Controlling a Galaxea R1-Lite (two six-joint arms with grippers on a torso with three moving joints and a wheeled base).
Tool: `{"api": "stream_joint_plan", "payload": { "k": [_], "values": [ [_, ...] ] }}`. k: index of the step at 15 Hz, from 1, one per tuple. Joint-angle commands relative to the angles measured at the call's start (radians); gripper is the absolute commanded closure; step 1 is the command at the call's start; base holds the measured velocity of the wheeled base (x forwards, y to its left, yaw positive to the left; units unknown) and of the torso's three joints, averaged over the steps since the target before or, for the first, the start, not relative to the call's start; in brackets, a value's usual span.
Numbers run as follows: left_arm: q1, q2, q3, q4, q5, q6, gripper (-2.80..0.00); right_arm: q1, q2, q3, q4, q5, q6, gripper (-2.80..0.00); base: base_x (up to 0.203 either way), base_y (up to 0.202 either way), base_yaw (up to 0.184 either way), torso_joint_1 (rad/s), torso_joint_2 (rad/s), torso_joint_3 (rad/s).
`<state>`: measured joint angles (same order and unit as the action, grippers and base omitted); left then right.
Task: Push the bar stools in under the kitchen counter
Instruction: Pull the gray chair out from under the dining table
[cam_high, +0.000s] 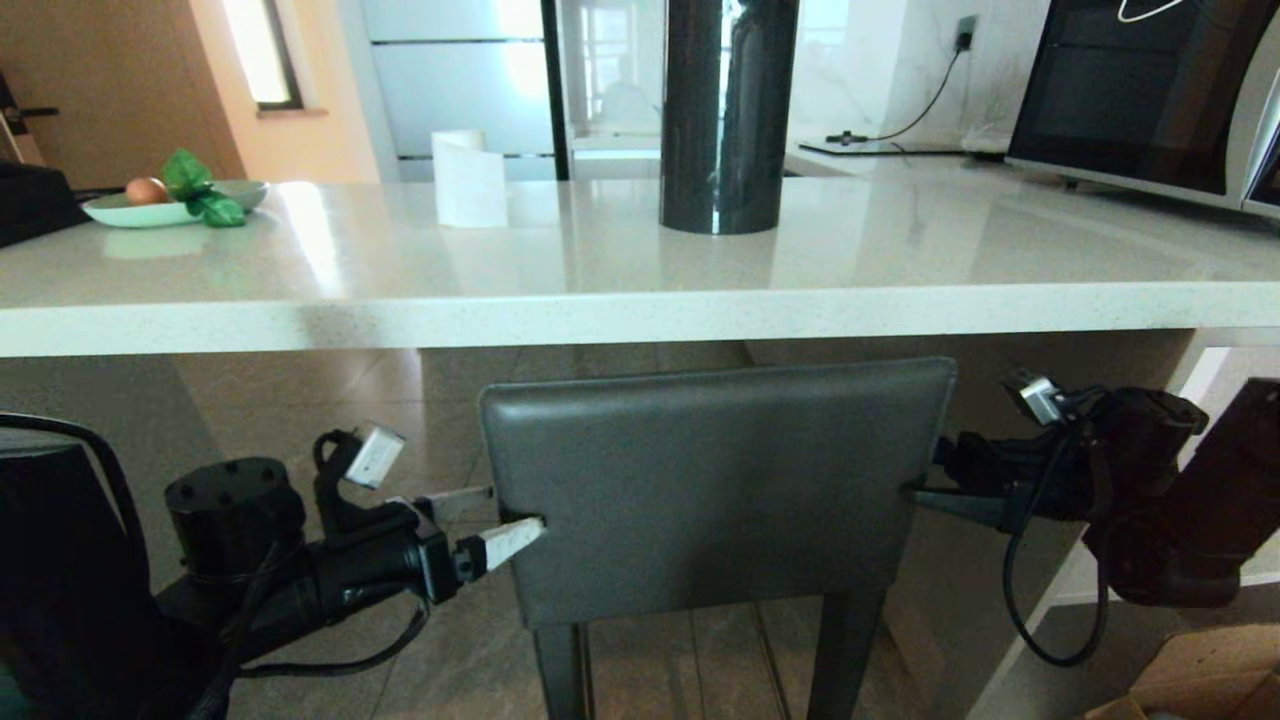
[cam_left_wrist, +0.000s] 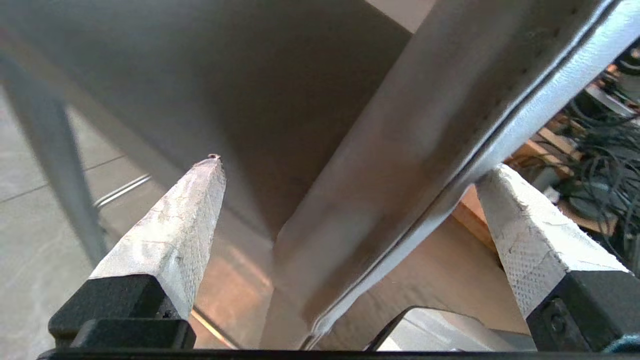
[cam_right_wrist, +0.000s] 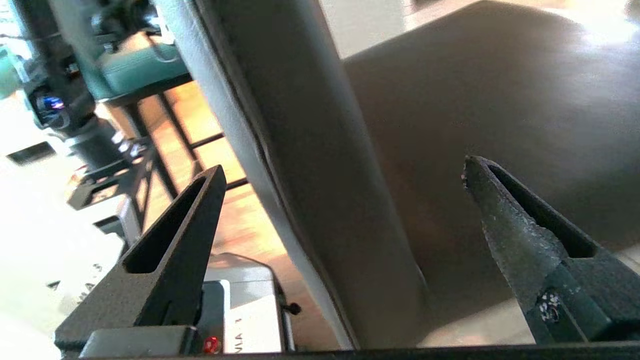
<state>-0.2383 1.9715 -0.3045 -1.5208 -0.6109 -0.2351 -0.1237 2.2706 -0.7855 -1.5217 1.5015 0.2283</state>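
The dark grey bar stool (cam_high: 715, 480) stands in the middle, its rectangular back just below the front edge of the kitchen counter (cam_high: 640, 310). My left gripper (cam_high: 485, 518) is open at the back's left side edge. In the left wrist view its white fingers (cam_left_wrist: 175, 235) straddle that padded edge (cam_left_wrist: 400, 175), and the near finger lies against the seam. My right gripper (cam_high: 925, 485) is open at the back's right side edge, with its black fingers (cam_right_wrist: 515, 235) on either side of the edge (cam_right_wrist: 320, 175). The teal stool (cam_right_wrist: 135, 70) shows only in the right wrist view, beyond the grey one.
On the counter stand a black cylinder (cam_high: 728, 115), a white paper roll (cam_high: 468, 178), a plate with an egg and green leaves (cam_high: 150, 205) and a microwave (cam_high: 1150, 90). A white side panel (cam_high: 1195, 400) rises on the right, with a cardboard box (cam_high: 1190, 690) on the floor.
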Motion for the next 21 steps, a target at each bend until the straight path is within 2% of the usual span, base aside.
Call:
{"api": "stream_joint_plan", "payload": {
  "k": [1, 3, 10, 13, 17, 21],
  "values": [
    [-0.018, 0.024, -0.023, -0.009, -0.008, -0.002, -2.8, 0.016, 0.025, -0.042, -0.008, 0.012, 0.012, -2.8, 0.0, 0.0, 0.0, 0.0, 0.0, 0.0],
    [-0.032, 0.021, -0.025, -0.009, -0.03, -0.003, -2.8, 0.031, 0.024, -0.049, -0.008, 0.026, 0.037, -2.8, 0.0, 0.0, 0.0, 0.0, 0.0, 0.0],
    [-0.107, -0.043, 0.007, -0.009, -0.076, -0.018, -2.8, 0.083, -0.014, 0.035, -0.008, 0.029, 0.037, -2.8, 0.0, 0.0, 0.0, 0.0, 0.0, 0.0],
    [-0.093, -0.061, 0.01, -0.009, -0.076, -0.021, -2.8, 0.095, -0.063, 0.112, -0.008, 0.029, 0.034, -2.8, 0.0, 0.0, 0.0, 0.0, 0.0, 0.0],
    [-0.074, -0.076, 0.021, -0.009, -0.061, -0.029, -2.8, 0.159, -0.157, 0.284, -0.008, 0.029, 0.023, -2.8, 0.0, 0.0, 0.0, 0.0, 0.0, 0.0],
    [-0.069, -0.09, 0.067, -0.009, -0.066, -0.029, -2.8, 0.177, -0.218, 0.331, -0.008, 0.007, 0.02, -2.8, 0.0, 0.0, 0.0, 0.0, 0.0, 0.0]
  ]
}}
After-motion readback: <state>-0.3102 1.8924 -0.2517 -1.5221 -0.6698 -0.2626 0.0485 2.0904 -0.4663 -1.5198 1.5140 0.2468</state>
